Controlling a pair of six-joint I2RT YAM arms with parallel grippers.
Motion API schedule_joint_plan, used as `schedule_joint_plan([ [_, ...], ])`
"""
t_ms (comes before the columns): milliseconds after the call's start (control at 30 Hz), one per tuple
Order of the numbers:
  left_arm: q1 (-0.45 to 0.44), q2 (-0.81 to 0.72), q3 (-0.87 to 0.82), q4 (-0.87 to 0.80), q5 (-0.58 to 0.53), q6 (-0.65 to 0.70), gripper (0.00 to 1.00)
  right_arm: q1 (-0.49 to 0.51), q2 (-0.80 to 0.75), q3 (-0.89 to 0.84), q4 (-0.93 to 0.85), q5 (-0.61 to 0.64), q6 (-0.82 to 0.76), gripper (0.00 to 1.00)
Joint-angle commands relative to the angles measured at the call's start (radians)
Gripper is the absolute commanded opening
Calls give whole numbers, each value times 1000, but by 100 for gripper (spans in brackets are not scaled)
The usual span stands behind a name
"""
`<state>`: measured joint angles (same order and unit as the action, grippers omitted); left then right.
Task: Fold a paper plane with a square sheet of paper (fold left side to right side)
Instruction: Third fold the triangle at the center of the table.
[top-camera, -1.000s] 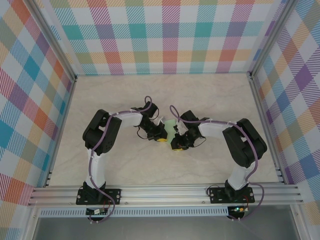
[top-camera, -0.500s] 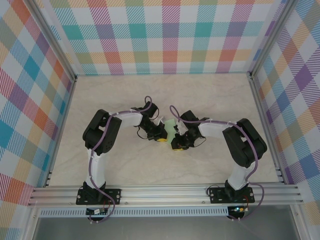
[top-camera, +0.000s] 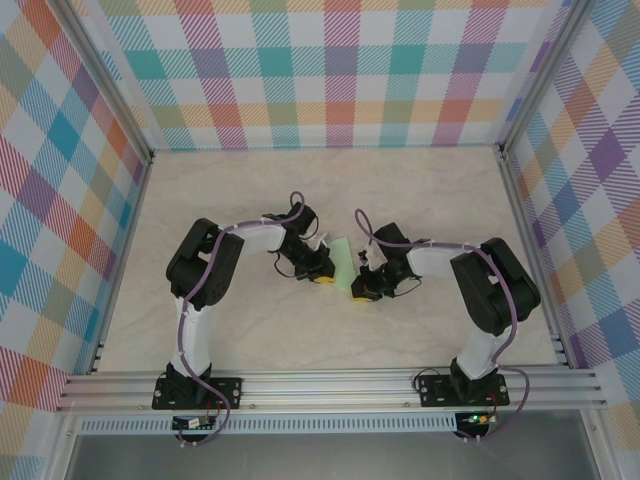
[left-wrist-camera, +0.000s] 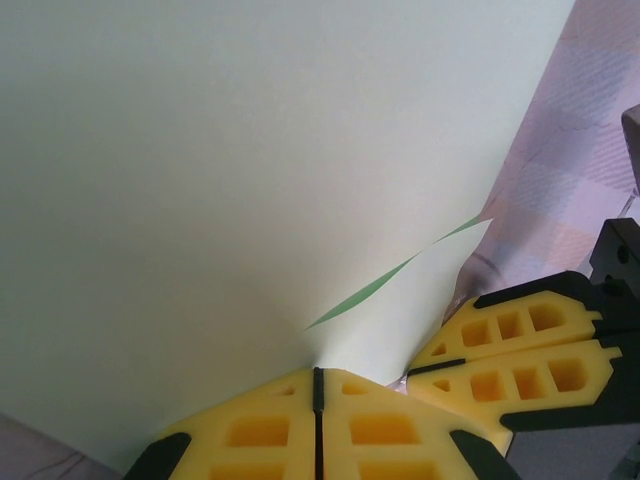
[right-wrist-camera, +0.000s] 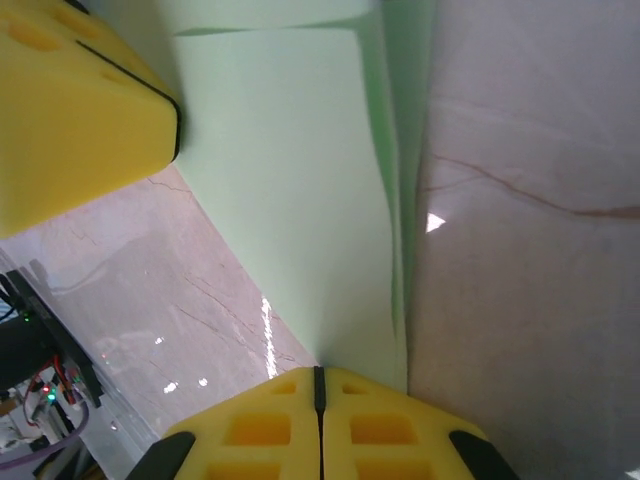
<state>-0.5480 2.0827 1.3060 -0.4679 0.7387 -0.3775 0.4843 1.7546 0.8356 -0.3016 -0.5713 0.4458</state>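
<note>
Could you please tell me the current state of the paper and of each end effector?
sheet of paper: folded over into layers, pinched at its near end from both sides.
left end effector: shut on the sheet of paper.
right end effector: shut on the sheet of paper, at its edge.

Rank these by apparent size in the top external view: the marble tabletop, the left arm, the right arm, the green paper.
1. marble tabletop
2. left arm and right arm: they look alike, so unranked
3. green paper, the smallest
</note>
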Motion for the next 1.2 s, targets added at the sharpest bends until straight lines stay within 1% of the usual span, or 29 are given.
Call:
schedule_joint_plan([
  [0, -10, 36, 7, -40, -74, 15, 7, -21, 13, -22, -49, 3, 36, 3],
  [67, -9, 35, 9, -39, -73, 16, 7, -25, 36, -24, -66, 14, 46, 0],
  [167, -9, 14, 15, -37, -66, 14, 7, -29, 65, -39, -74, 31, 74, 0],
  [333, -13, -69, 24, -31, -46, -3, 10, -28, 97, -55, -79, 61, 104, 0],
  [467, -45, -125, 29, -44, -42, -9, 10, -29, 110, -53, -77, 72, 109, 0],
  [567, -75, -145, 15, -35, -53, -27, 8, -28, 106, -47, -81, 75, 105, 0],
  [700, -102, -135, -1, -19, -64, -46, 6, -29, 95, -37, -92, 84, 95, 0],
  [933, -140, -83, -2, 11, -45, -60, 5, -29, 95, -30, -100, 92, 93, 0],
  [1167, -146, -63, -19, 16, -47, -56, 5, -29, 100, -27, -104, 97, 91, 0],
])
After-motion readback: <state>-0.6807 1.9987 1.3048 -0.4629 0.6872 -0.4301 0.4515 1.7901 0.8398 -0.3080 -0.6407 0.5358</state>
